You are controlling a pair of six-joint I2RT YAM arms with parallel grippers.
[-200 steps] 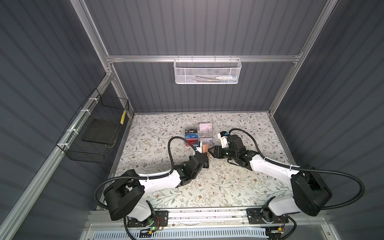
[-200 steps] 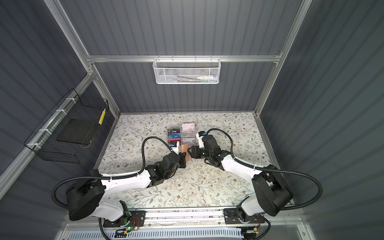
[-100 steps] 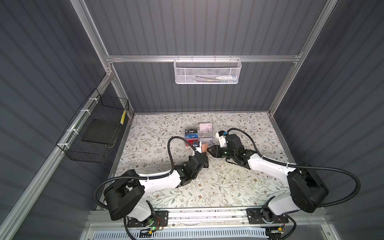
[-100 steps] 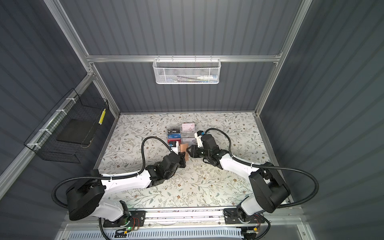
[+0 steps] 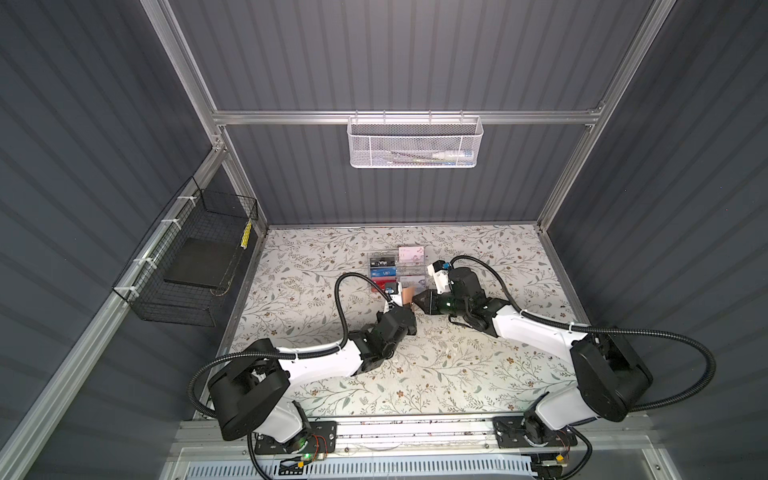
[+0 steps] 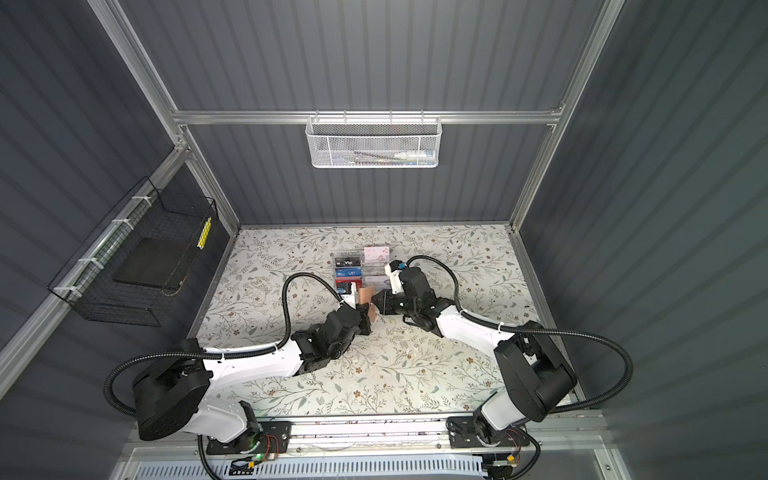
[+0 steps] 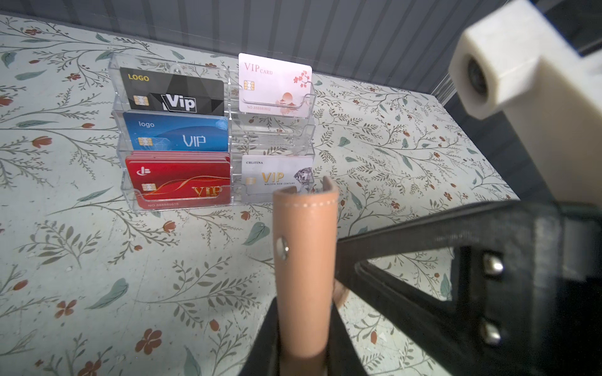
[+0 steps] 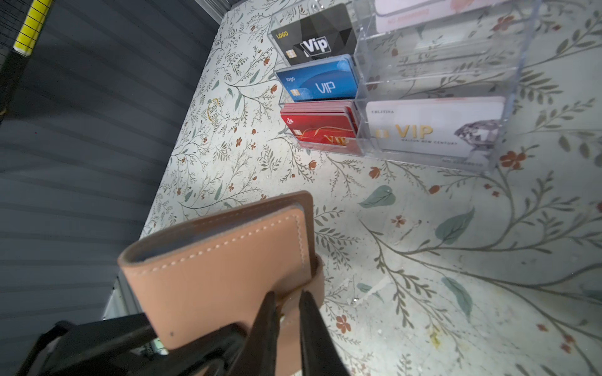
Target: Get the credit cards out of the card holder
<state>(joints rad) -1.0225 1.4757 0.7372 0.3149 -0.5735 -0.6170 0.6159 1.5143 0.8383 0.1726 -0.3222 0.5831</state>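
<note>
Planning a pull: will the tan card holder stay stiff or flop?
The card holder probably bends some: soft stitched leather, rounded spine. Likely light: pinched at one end by the left gripper, it juts out without sagging.

One card holder [image 7: 304, 260], peach. One clear acrylic rack [image 7: 270, 136]. In the rack: one black card [image 7: 172, 92], one blue card [image 7: 177, 133], one pink-white card [image 7: 275, 86], one silver-white card [image 7: 277, 177], and a red stack [image 7: 182, 182] of several cards, edges too tight to count. Two wall baskets: one white mesh basket [image 5: 415, 145], one black wire basket [image 5: 187, 266].
</note>
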